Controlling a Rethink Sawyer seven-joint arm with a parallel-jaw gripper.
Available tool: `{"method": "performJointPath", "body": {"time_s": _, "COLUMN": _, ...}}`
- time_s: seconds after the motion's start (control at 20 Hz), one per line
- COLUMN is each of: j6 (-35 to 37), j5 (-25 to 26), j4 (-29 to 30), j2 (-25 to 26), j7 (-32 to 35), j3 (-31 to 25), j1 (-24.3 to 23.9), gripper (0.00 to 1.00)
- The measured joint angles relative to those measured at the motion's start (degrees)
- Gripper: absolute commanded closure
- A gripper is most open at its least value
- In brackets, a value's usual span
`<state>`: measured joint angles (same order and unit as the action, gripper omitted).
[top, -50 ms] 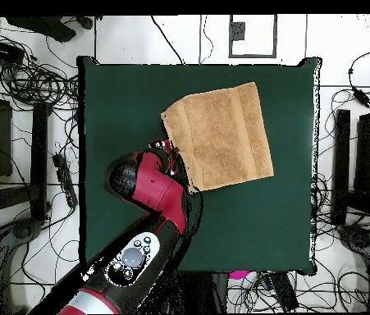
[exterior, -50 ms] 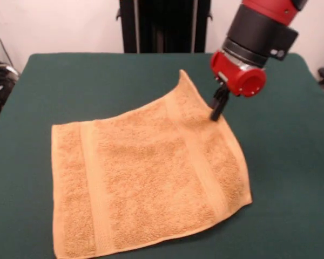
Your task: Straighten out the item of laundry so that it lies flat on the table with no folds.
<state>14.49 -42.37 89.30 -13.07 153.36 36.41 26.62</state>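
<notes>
On the desk [exterior, -50 ms: 54, 81], the towel [exterior, -50 ms: 146, 178] is spread mostly flat, orange-tan terry, two flat woven bands running parallel near opposite edges. From the front camera it sits toward the near side, slightly rotated against the desk edges; its near-left corner runs to the bottom of the picture.

Edges: left edge looks straight and flat on the felt, near edge curves up off it toward its right end. Right edge bows a little outward toward the near-right corner. Far-right corner is peaked up off the surface, pointed tip standing just left of the gripper [exterior, -50 ms: 217, 114]; the far edge dips from that tip down toward the left.

Gripper is above the desk at the towel's right edge, dark tips pinching and holding up the cloth just below the raised corner. Jaws: closed on the cloth, the tips read as one dark stub from the front, and the arm [top, -50 ms: 151, 193] covers them from overhead.

Room: overhead, the towel [top, -50 ms: 221, 135] occupies the upper middle of the desk [top, -50 ms: 278, 230], close to that upper edge. Wide bare green to the picture's left, right and below. Arm enters from the bottom-left and covers the felt beside the towel's lower-left corner.

Off-desk: cables [top, -50 ms: 32, 90] on the floor all round.
</notes>
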Motion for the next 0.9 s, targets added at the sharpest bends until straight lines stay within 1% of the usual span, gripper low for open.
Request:
{"method": "performJointPath", "body": {"time_s": 0.2, "j6": -0.01, "j5": -1.47, "j4": -0.01, "j2": 0.26, "j7": 1.91, "j3": 0.51, "j1": 0.58, "gripper": 1.0}}
{"method": "performJointPath", "body": {"time_s": 0.25, "j6": 0.01, "j5": -1.99, "j4": 0.01, "j2": 1.22, "j7": 3.41, "j3": 1.85, "j1": 0.93, "gripper": 0.0}}
{"method": "performJointPath", "body": {"time_s": 0.7, "j6": 0.82, "j5": -2.04, "j4": 0.01, "j2": 1.41, "j7": 4.02, "j3": 2.71, "j1": 0.71, "gripper": 0.0}}
{"method": "performJointPath", "body": {"time_s": 0.9, "j6": 5.47, "j5": -2.18, "j4": 0.04, "j2": 0.86, "j7": 5.2, "j3": 3.37, "j1": 1.1, "gripper": 0.0}}
